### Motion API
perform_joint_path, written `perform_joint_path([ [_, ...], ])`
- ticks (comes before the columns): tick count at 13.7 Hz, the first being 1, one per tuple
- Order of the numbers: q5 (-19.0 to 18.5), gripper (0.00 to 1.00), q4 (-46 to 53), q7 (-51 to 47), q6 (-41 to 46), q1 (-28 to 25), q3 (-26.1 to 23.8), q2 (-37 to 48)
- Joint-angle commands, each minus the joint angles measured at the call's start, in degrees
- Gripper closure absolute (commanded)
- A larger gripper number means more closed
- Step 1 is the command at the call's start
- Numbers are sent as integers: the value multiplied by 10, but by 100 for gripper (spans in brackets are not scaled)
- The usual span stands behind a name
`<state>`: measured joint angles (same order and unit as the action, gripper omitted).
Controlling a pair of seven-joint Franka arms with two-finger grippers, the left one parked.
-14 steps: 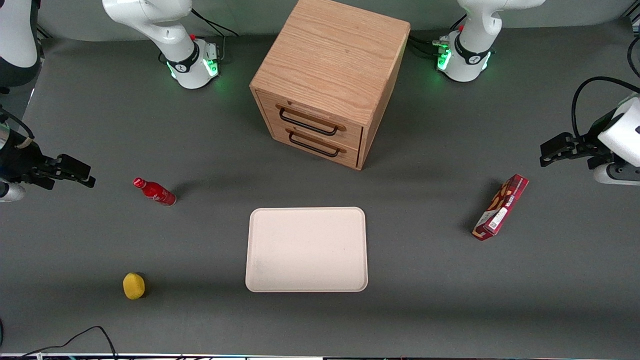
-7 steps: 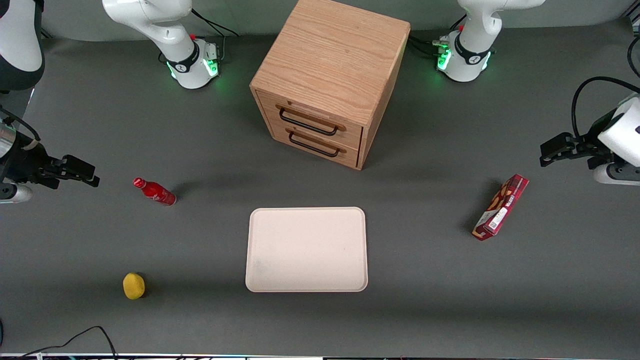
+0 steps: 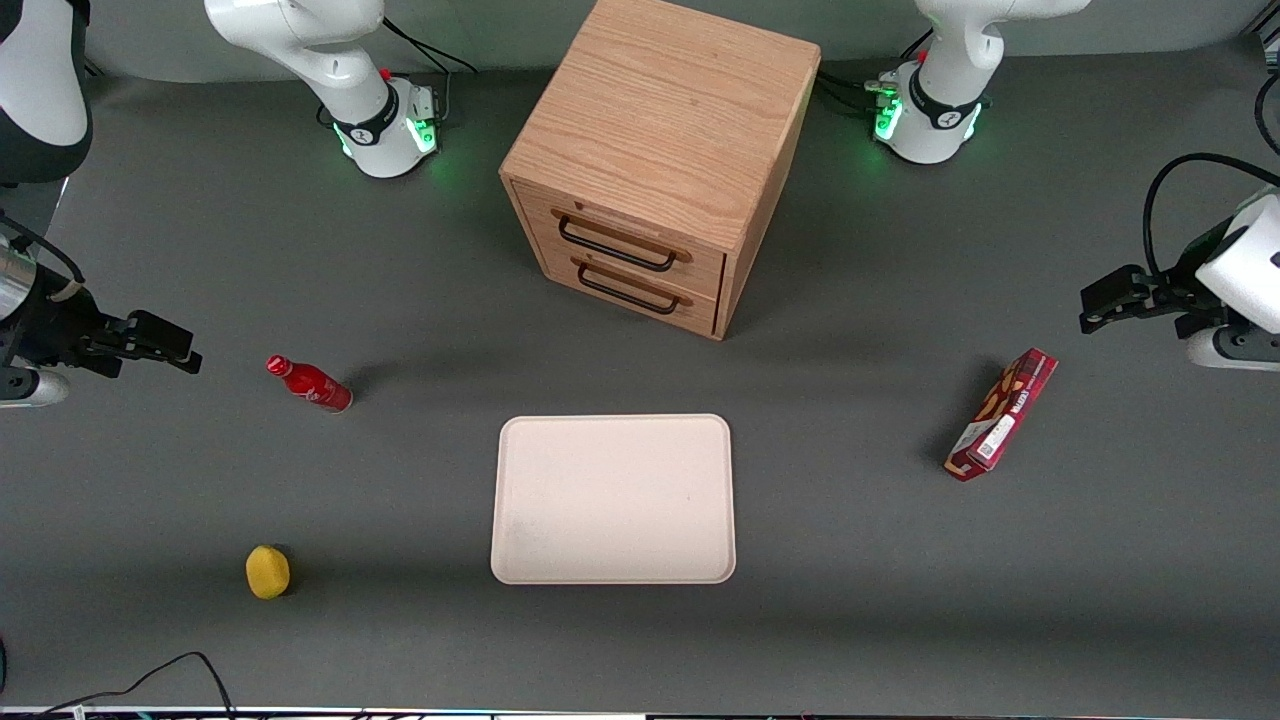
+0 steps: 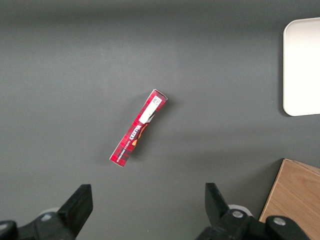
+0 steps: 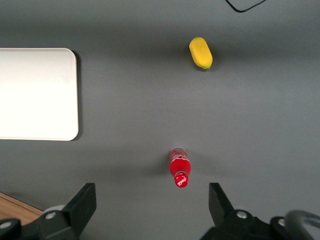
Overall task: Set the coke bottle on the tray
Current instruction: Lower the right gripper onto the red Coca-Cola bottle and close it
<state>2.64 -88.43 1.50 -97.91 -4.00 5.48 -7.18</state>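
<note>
Red: one coke bottle (image 3: 309,384), tool (image 3: 185,352) seemingly open.

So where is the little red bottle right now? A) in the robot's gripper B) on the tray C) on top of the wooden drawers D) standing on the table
D: the coke bottle stands on the table, apart from the empty tray, with the open gripper beside it.
</note>
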Motion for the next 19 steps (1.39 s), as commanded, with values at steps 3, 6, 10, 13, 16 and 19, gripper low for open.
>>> perform_joint_path([
  [3, -7, 0, -12, -9, 3, -6, 1, 10],
  [6, -7, 0, -101, -8, -45, -6, -5, 51],
  [10, -7, 2, -274, 6, -181, -2, -8, 110],
  [13, -7, 5, -342, 46, -247, 0, -8, 117],
  [16, -7, 10, -366, 104, -271, 18, -7, 111],
  [19, -2, 12, -392, 111, -307, 27, -8, 106],
])
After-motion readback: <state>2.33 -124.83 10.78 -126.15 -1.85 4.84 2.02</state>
